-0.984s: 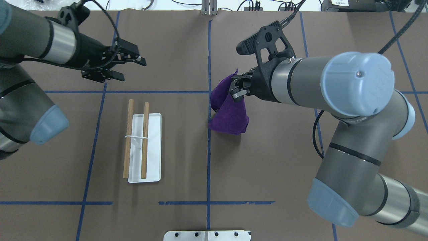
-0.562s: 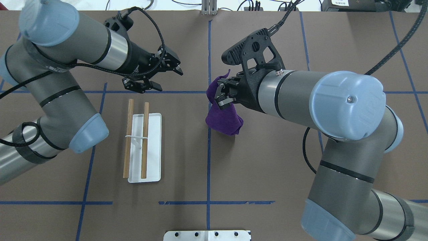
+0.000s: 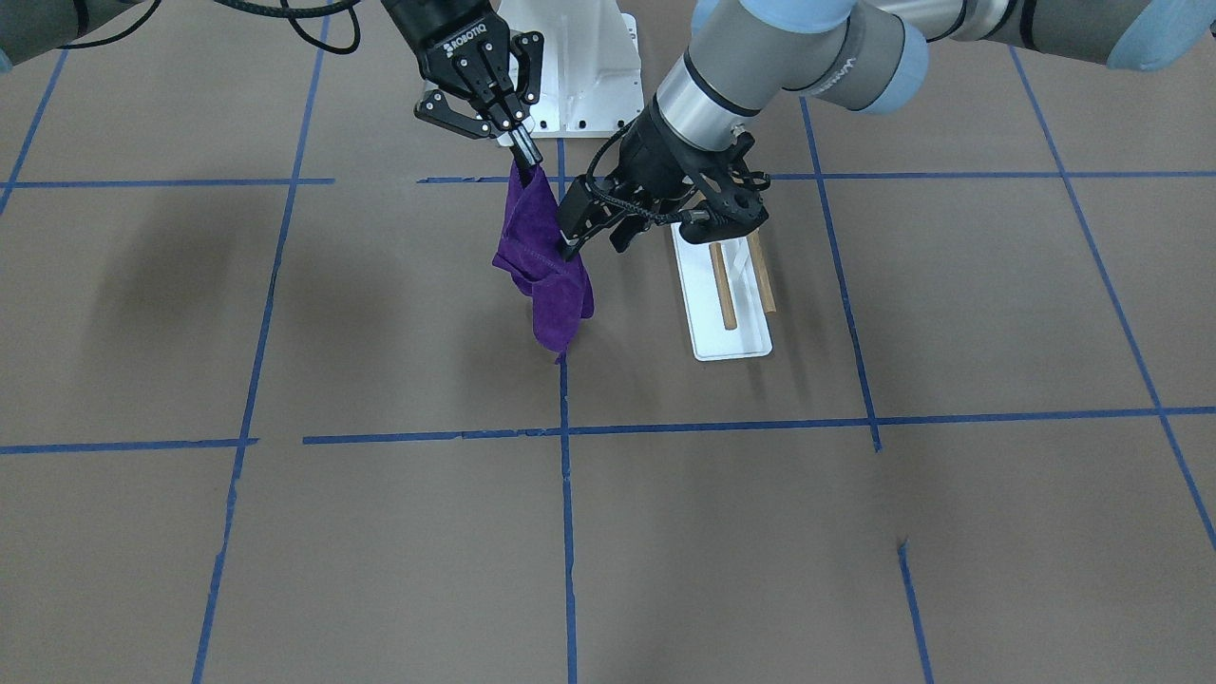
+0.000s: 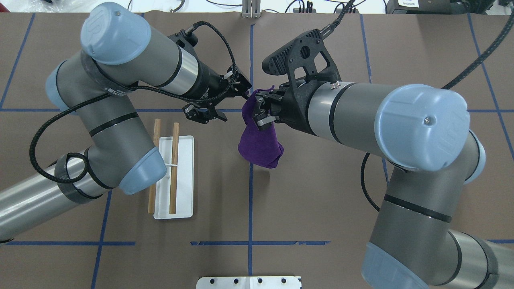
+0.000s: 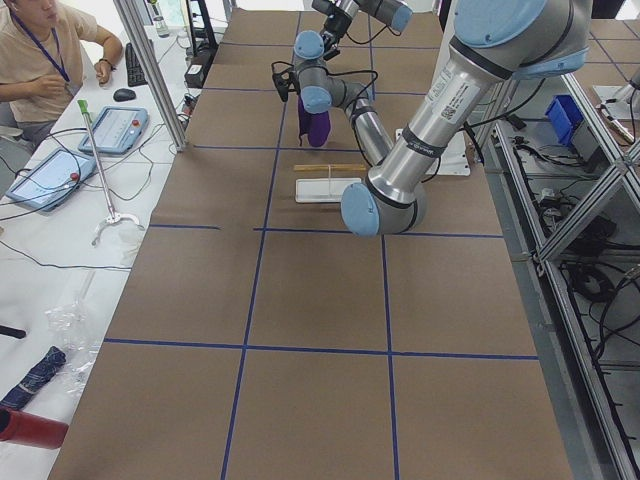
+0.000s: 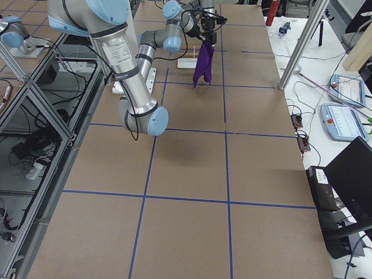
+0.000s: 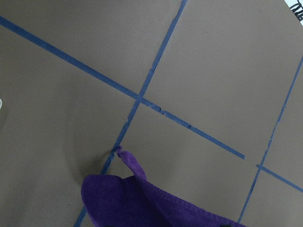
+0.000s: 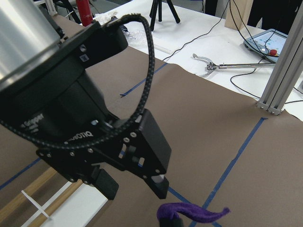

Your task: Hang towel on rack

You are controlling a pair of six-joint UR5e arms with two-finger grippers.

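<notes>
Right gripper (image 4: pixel 260 114): jaws clamped on the top corner of the purple towel (image 4: pixel 261 142), which hangs over the centre tape line of the table (image 4: pixel 321 192). Left gripper (image 4: pixel 234 107): jaws spread, just left of the towel. Rack (image 4: pixel 184 160): farther left, on the table.

Towel (image 4: pixel 259 140) is a deep solid purple. Table (image 4: pixel 341 192) is plain brown with a blue tape (image 4: pixel 250 208) grid. Rack (image 4: pixel 184 192) is white with tan wooden rods (image 4: pixel 174 168). Left arm (image 4: pixel 104 132) and right arm (image 4: pixel 361 116) are grey with pale blue caps and silver bands. Left gripper (image 4: pixel 235 106) and right gripper (image 4: pixel 259 112) are black.
</notes>
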